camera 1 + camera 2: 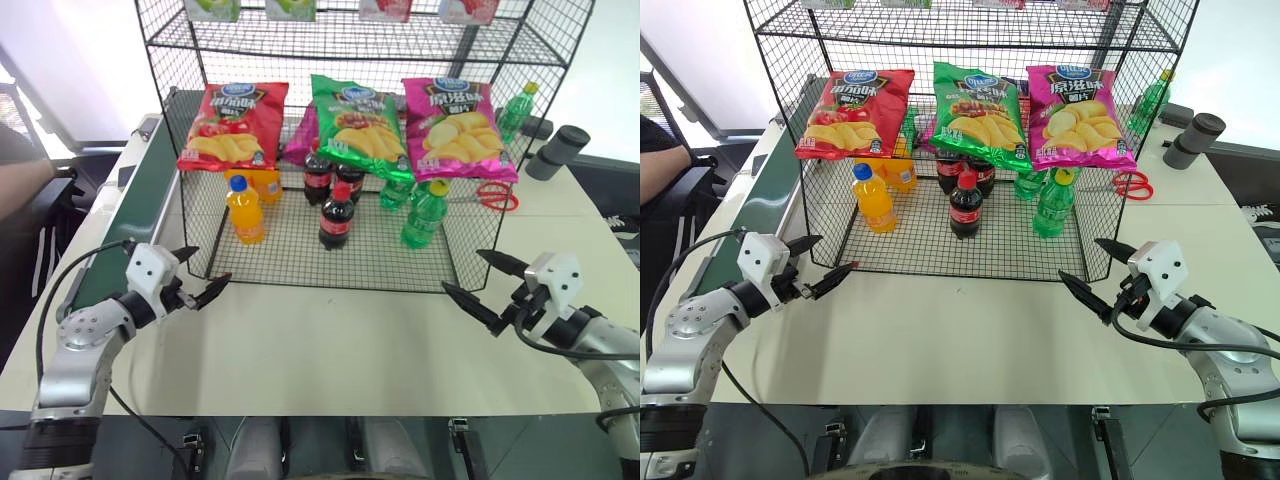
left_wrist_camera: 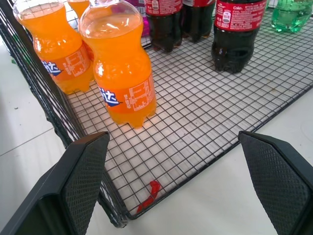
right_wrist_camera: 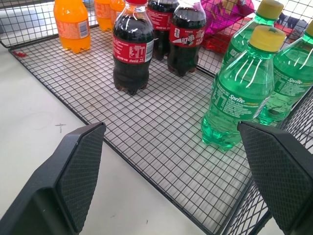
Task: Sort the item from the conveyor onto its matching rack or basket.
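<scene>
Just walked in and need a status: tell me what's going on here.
Nothing is being handled right now. Both end effectors, left and right, hover open and empty over the table in front of the black wire rack. A cola bottle stands on the rack floor between an orange-drink bottle and green Sprite bottles.

Front strip of the desk [image 1: 330,340] is wide open, so there's lots of room along that near edge. The rack [image 1: 330,262] opens toward it, with its front grid floor bare. Farther in it gets crowded: orange bottle [image 1: 245,210] near the left wall, cola bottle [image 1: 336,216] in the middle, green bottle [image 1: 424,215] toward the right. Crisp bags [image 1: 352,122] hang low over them, and wire walls close off both sides.
</scene>
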